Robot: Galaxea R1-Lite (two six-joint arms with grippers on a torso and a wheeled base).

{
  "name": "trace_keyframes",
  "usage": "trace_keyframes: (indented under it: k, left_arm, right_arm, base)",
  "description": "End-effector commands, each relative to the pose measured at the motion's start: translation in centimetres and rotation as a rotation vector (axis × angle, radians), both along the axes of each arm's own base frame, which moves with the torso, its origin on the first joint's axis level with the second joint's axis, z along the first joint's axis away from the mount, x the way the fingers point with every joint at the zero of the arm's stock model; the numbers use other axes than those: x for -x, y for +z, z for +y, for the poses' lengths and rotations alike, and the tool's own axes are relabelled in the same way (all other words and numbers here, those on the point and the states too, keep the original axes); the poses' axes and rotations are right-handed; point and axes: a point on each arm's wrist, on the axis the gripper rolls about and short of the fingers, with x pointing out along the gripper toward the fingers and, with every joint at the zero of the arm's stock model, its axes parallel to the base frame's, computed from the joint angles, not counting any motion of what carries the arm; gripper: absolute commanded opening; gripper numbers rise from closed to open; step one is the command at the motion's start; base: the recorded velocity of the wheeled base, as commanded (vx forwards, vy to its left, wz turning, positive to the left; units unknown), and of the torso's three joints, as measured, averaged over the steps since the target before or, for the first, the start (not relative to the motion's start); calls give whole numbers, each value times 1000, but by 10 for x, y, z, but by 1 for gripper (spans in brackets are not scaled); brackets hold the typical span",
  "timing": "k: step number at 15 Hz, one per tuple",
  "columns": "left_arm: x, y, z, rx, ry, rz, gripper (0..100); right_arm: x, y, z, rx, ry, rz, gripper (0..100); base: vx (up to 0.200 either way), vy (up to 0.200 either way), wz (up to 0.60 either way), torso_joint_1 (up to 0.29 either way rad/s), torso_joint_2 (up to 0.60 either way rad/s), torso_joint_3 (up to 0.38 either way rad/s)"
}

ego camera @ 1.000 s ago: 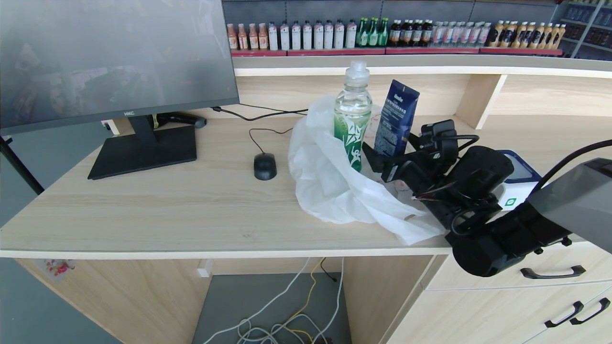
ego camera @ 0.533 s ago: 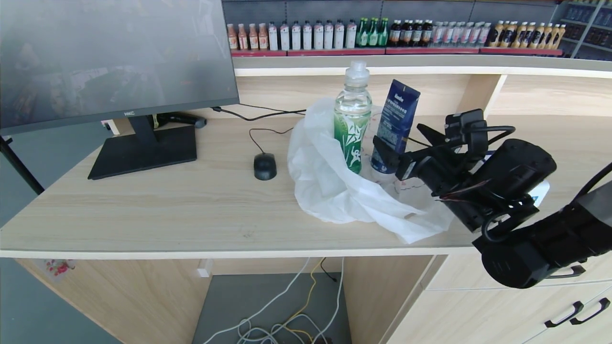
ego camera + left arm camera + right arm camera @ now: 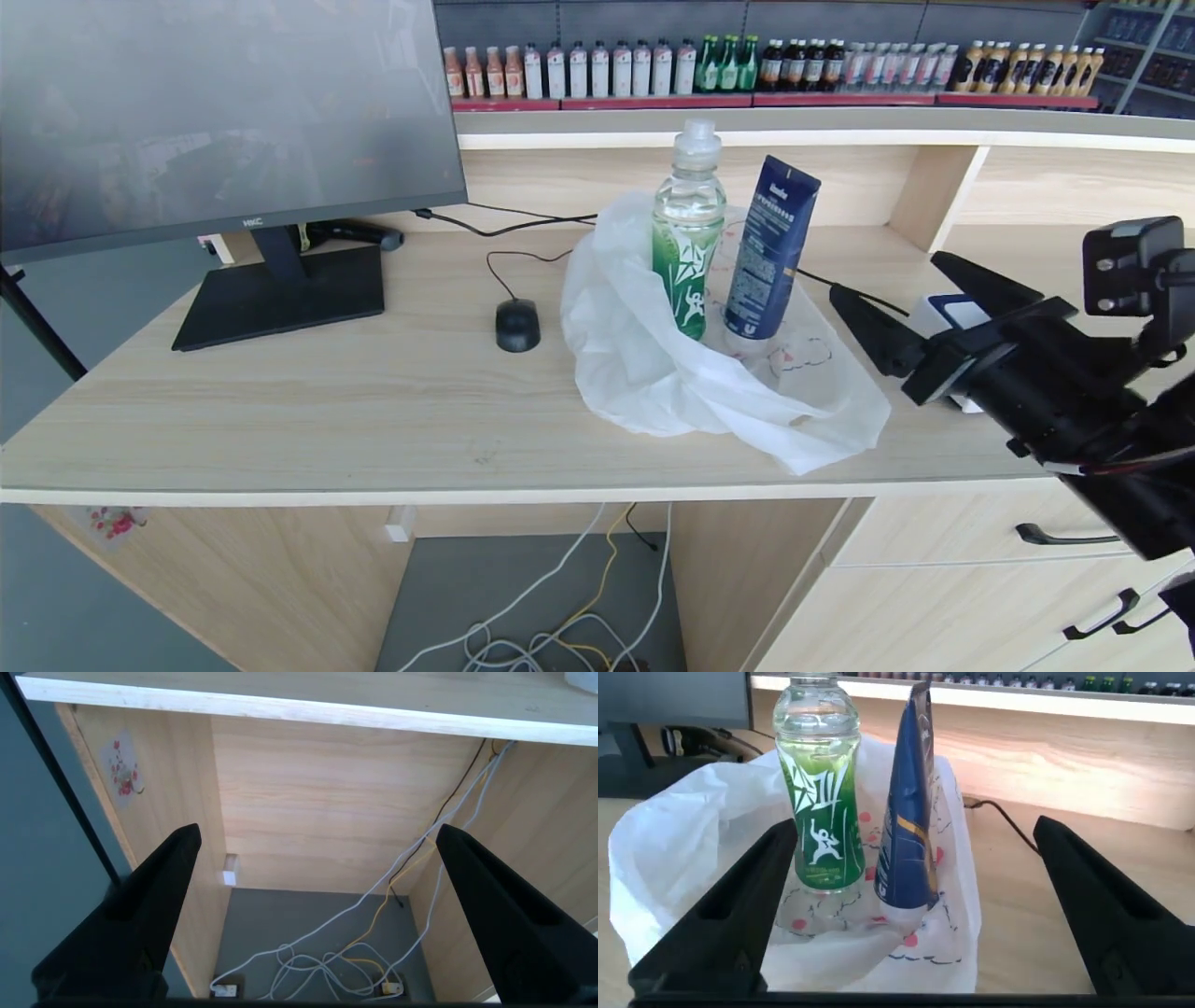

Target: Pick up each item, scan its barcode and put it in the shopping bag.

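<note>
A clear bottle [image 3: 689, 233] with a green label and a dark blue tube [image 3: 770, 252] stand upright side by side in the white shopping bag [image 3: 644, 364] on the wooden counter. My right gripper [image 3: 887, 275] is open and holds nothing. It hovers to the right of the bag, apart from the tube. In the right wrist view the bottle [image 3: 820, 784] and the tube [image 3: 910, 812] stand ahead of my open right gripper [image 3: 915, 826], inside the bag [image 3: 682, 859]. My left gripper [image 3: 318, 835] hangs open in front of the counter edge, facing the cables under the desk.
A white and blue scanner box [image 3: 943, 308] sits partly behind the right gripper. A mouse [image 3: 517, 325] and a monitor [image 3: 224, 121] occupy the counter's left half. A raised ledge [image 3: 822, 126] runs along the back. Drawers [image 3: 1064, 537] lie below at the right.
My right gripper has pulled back to the right, away from the blue tube. The tube stays standing in the bag next to the bottle.
</note>
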Motion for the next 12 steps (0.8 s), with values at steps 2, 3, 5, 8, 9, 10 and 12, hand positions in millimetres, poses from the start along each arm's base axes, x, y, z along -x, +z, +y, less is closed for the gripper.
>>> trace_keyframes:
  k: [2, 3, 5, 8, 9, 10, 12]
  left_arm:
    - [0, 0, 0, 0, -1, 0, 100]
    - [0, 0, 0, -3, -1, 0, 100]
    - [0, 0, 0, -4, -1, 0, 100]
    - [0, 0, 0, -4, -1, 0, 100]
    - [0, 0, 0, -4, -1, 0, 100]
    - [0, 0, 0, -6, -1, 0, 100]
    - [0, 0, 0, -4, -1, 0, 100]
  right_arm:
    - [75, 5, -32, -16, -10, -47, 100]
    - [83, 0, -35, -11, -10, -34, 100]
    - [110, -33, -45, 30, -11, 73, 100]
    - [117, -47, -48, 68, -17, 177, 100]
    - [123, -53, -50, 90, -15, 233, 100]
    - [134, -59, -54, 115, -14, 291, 100]
    - [165, -78, -66, 164, -3, 406, 100]
  base:
    - [0, 0, 0, 0, 0, 0]
    - [0, 0, 0, 0, 0, 0]
    - [0, 0, 0, 0, 0, 0]
    - [0, 0, 0, 0, 0, 0]
    - [0, 0, 0, 0, 0, 0]
    - [0, 0, 0, 0, 0, 0]
    - [0, 0, 0, 0, 0, 0]
